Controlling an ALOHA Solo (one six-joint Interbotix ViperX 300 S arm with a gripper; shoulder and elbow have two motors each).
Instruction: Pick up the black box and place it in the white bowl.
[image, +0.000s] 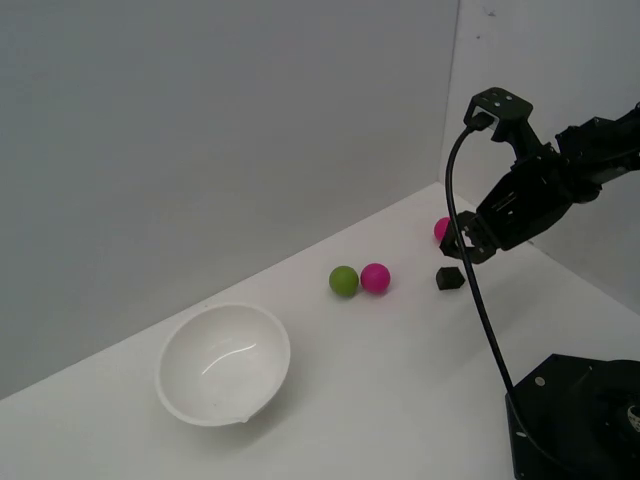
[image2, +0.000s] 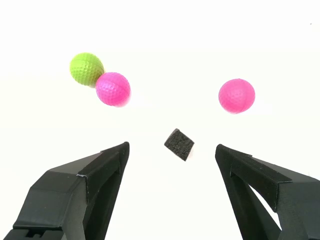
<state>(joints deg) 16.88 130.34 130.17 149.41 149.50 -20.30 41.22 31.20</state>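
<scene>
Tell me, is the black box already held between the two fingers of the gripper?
No, in the wrist view the black box lies on the table ahead of the open gripper, touching neither finger.

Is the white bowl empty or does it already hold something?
Empty. The exterior view shows only glossy bare inside of the white bowl; the black box lies on the table, outside it.

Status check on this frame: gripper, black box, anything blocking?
Gripper open, above the table, holding nothing. Black box on the table between the fingers' line, not gripped. White bowl empty. Pink ball close by; pink and green pair farther off.
</scene>
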